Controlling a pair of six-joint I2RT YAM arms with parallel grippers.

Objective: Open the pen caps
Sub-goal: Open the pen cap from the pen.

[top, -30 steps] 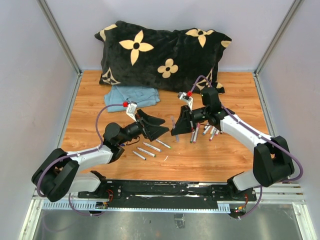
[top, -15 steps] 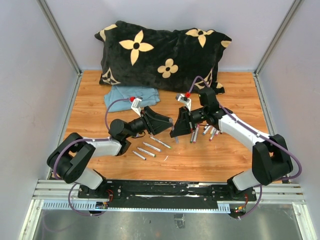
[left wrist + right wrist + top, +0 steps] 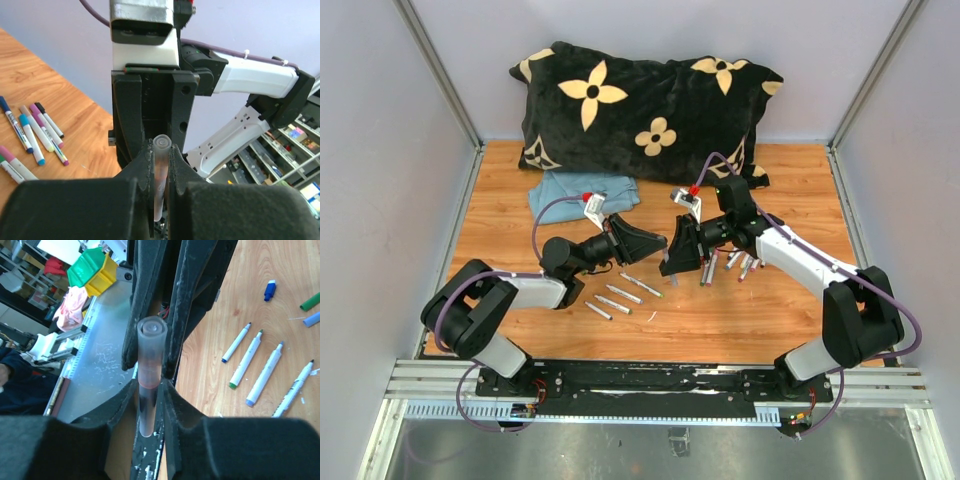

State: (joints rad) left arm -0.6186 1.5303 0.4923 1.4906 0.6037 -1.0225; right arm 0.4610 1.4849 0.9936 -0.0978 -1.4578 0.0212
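Note:
A translucent grey pen (image 3: 148,410) stands upright above the middle of the table, held by my left gripper. My left gripper (image 3: 161,162) is shut on its upper end, the pen cap (image 3: 162,150), a clear cap with a pinkish tint. My right gripper (image 3: 150,407) is letting go of the barrel just below the cap (image 3: 152,347). In the top view the two grippers, left (image 3: 658,243) and right (image 3: 672,256), meet fingertip to fingertip. Loose caps, blue (image 3: 270,290) and green (image 3: 310,301), lie on the wood.
Several uncapped pens (image 3: 620,296) lie in a row in front of the left arm. Capped pens (image 3: 738,264) lie under the right arm, also seen as capped pens (image 3: 35,132). A black flowered pillow (image 3: 640,105) and a blue cloth (image 3: 585,190) lie at the back.
My left gripper swung right from an open stance to the upright pen and shut on its cap end. The right gripper stayed put and began to let go of the pen.

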